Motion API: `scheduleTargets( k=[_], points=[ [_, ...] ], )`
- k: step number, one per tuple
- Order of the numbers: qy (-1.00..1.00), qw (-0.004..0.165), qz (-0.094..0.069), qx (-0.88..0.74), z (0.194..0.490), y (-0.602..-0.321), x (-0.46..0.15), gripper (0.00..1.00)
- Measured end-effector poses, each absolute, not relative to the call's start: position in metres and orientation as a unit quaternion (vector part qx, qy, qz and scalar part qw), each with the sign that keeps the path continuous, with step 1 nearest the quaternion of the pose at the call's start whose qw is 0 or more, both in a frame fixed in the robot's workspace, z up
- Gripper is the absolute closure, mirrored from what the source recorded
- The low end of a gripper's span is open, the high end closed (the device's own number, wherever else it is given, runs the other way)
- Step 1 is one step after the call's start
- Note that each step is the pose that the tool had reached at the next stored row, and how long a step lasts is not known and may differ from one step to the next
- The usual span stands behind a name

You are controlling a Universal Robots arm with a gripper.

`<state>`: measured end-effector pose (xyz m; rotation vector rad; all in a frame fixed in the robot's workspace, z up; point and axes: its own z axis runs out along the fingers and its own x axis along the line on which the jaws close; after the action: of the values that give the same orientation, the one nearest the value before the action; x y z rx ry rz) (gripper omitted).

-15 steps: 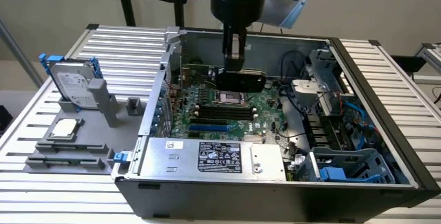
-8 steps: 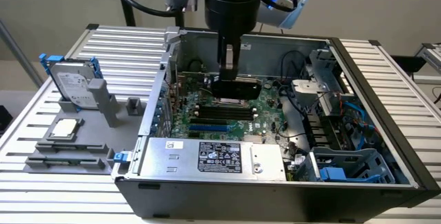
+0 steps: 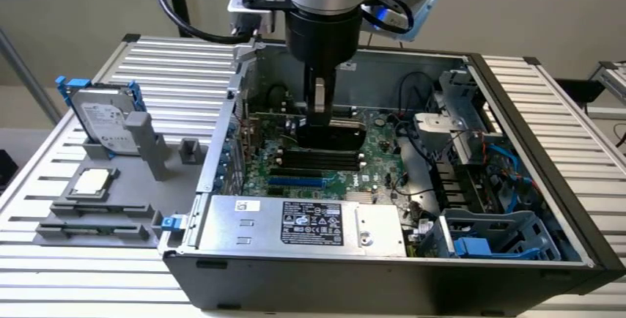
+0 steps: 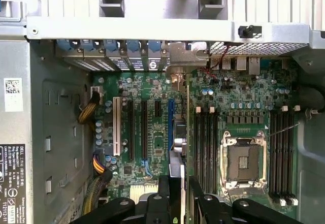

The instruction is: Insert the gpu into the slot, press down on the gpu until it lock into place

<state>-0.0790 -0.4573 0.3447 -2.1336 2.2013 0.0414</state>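
Exterior view, entry one, the largest? — Clerk

Table (image 3: 547,113), slatted metal. Bears one open computer case (image 3: 391,289), black, lying on its side. — Keeper

Contents of the case? — Clerk

Motherboard (image 3: 377,175), green, flat on the case floor. Power supply (image 3: 303,223), grey box with a label, along the near wall. Robot arm (image 3: 323,10), over the opening, reaching in from above. — Keeper

And the claw? — Clerk

Claw (image 4: 179,186), clenched on the gpu (image 3: 333,136). Wrist view: one black finger on either side of the card, which is seen edge-on between them. Exterior view: the card's black cover hangs under the claw, above the motherboard. — Keeper

The slot? — Clerk

Slot (image 4: 171,125), bright blue, long and narrow. Wrist view: it runs parallel to the card and just beside it, with black memory slots (image 4: 205,142) on the card's other side. Exterior view: the blue strip lies uncovered, and the gpu is apart from it, not seated. — Keeper

Smaller items? — Clerk

CPU socket (image 4: 244,158), silver frame, between two banks of memory slots. On the table at the exterior view's left: hard drive (image 3: 102,124), upright in a grey holder; processor chip (image 3: 91,181), flat on a grey tray nearby. — Keeper
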Motion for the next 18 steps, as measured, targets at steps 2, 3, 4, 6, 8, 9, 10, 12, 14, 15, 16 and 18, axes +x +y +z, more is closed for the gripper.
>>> scheduleTargets(
  k=[2,3,4,6,8,9,10,12,14,15,16,18],
  points=[
    [0.717,0.038,0.013,-0.695,0.341,-0.457,-0.080,0.74],
    [0.717,0.038,0.013,-0.695,0.339,-0.458,-0.081,0.74],
    [0.717,0.038,0.013,-0.695,0.337,-0.458,-0.081,0.74],
    [0.717,0.038,0.013,-0.695,0.334,-0.458,-0.082,0.74],
    [0.717,0.038,0.013,-0.695,0.330,-0.458,-0.084,0.74],
    [0.717,0.038,0.013,-0.695,0.328,-0.458,-0.084,0.74],
    [0.717,0.038,0.013,-0.695,0.326,-0.458,-0.085,0.74],
    [0.717,0.038,0.013,-0.695,0.323,-0.458,-0.086,0.74],
    [0.717,0.038,0.013,-0.695,0.319,-0.458,-0.087,0.74],
    [0.717,0.038,0.013,-0.695,0.317,-0.458,-0.087,0.74],
    [0.717,0.038,0.013,-0.695,0.316,-0.458,-0.087,0.74],
    [0.717,0.038,0.013,-0.695,0.312,-0.458,-0.087,0.74]
  ],
)
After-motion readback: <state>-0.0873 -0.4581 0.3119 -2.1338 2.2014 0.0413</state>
